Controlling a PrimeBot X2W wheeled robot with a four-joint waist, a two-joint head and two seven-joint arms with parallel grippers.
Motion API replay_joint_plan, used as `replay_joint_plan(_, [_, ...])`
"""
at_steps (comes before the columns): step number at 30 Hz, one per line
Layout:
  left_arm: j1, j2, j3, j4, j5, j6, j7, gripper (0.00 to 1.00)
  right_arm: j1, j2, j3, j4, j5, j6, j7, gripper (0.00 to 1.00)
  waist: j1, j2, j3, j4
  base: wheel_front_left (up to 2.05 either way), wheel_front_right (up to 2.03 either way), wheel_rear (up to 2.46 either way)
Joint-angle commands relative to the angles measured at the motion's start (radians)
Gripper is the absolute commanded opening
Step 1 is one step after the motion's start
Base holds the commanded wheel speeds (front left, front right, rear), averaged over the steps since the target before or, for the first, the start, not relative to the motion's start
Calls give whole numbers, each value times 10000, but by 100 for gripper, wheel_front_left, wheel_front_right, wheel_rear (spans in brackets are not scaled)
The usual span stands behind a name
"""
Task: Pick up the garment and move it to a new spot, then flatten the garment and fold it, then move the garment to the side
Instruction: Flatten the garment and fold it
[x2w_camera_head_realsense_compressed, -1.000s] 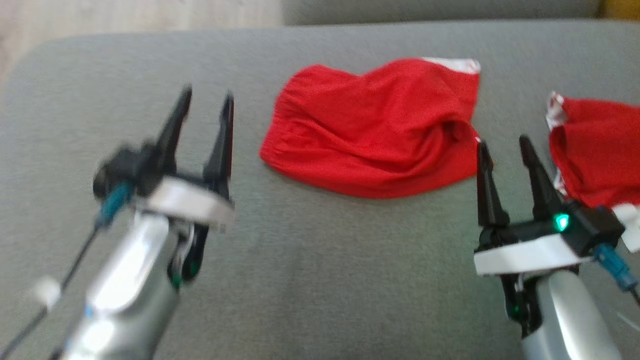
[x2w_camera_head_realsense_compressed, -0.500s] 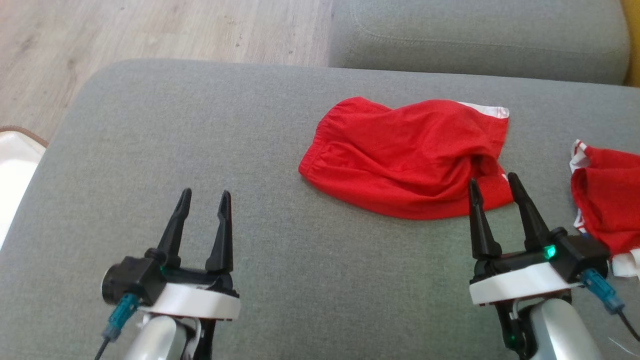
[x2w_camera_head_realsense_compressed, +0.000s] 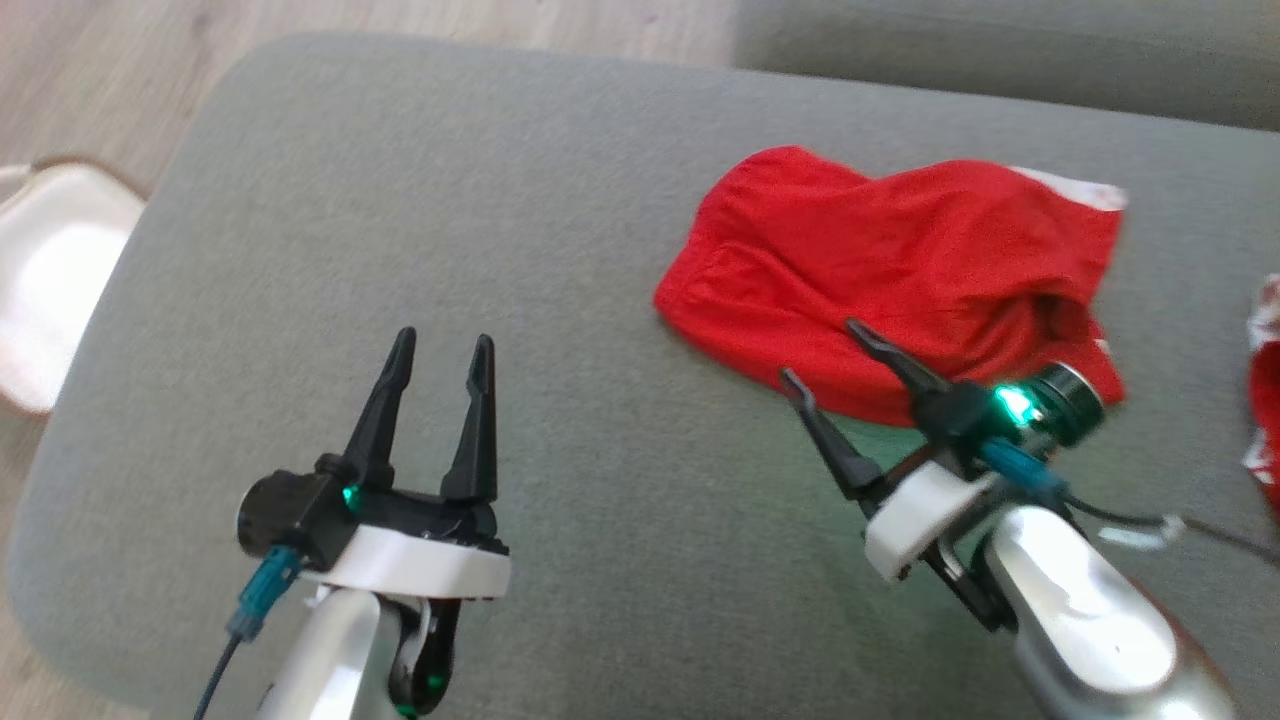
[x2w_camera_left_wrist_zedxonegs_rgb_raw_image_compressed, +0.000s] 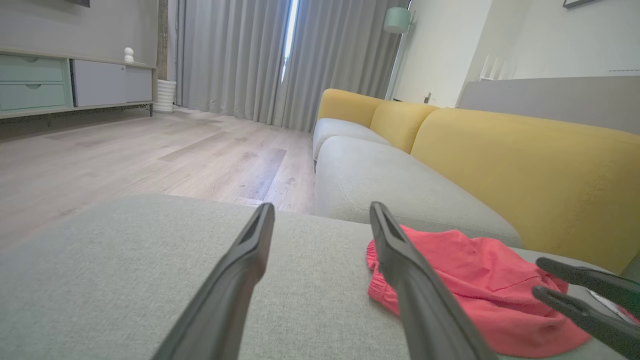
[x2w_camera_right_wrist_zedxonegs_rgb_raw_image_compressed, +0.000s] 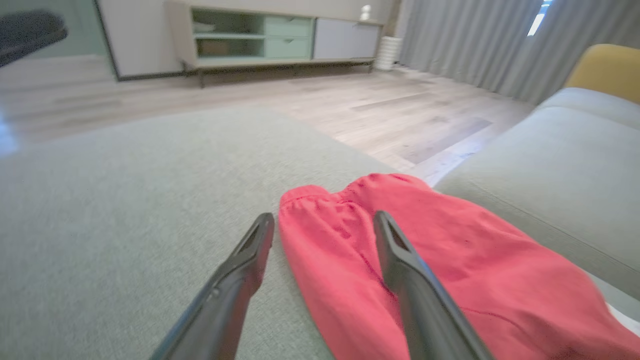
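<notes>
Holds the left gripper (x2w_camera_head_realsense_compressed: 444, 340) at the near left, upright, fingers spread wide and pointing straight toward the far side. Carries the right gripper (x2w_camera_head_realsense_compressed: 822, 350) at the near right, upright, angled far-left, jaws equally wide apart.

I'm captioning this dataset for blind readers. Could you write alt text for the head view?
A crumpled red garment lies on a grey sofa cushion, with the open right tool at its near edge. The open left tool hovers over bare cushion, well apart from it.
</notes>
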Motion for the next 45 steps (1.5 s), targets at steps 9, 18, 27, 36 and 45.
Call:
replay_joint_plan(9, [-797,-235,225,79,146,-255,-93,100,-2215,-967,2466,2299,753,-9,438,100,-1,0,795,1260,0,0,0])
replay_joint_plan(18, [-851,-277,133,69,-81,-311,-93,100,-3217,-1298,3576,4166,1269,-9,523,100,-1,0,1089,1766,0,0,0])
replay_joint_plan(27, [-888,-279,128,88,-101,-230,-93,100,-3796,-893,3965,4950,1784,-9,-378,0,-1,0,897,1506,0,0,0])
replay_joint_plan(36, [-700,-280,298,148,337,-255,-93,100,-4156,-173,4679,3789,2382,-9,-1346,0,-1,0,56,950,0,0,0])
replay_joint_plan(45, [-230,-280,578,180,586,-286,-93,100,-4716,-54,4828,1009,3233,-9,-1538,0,-1,0,-919,836,0,0,0])
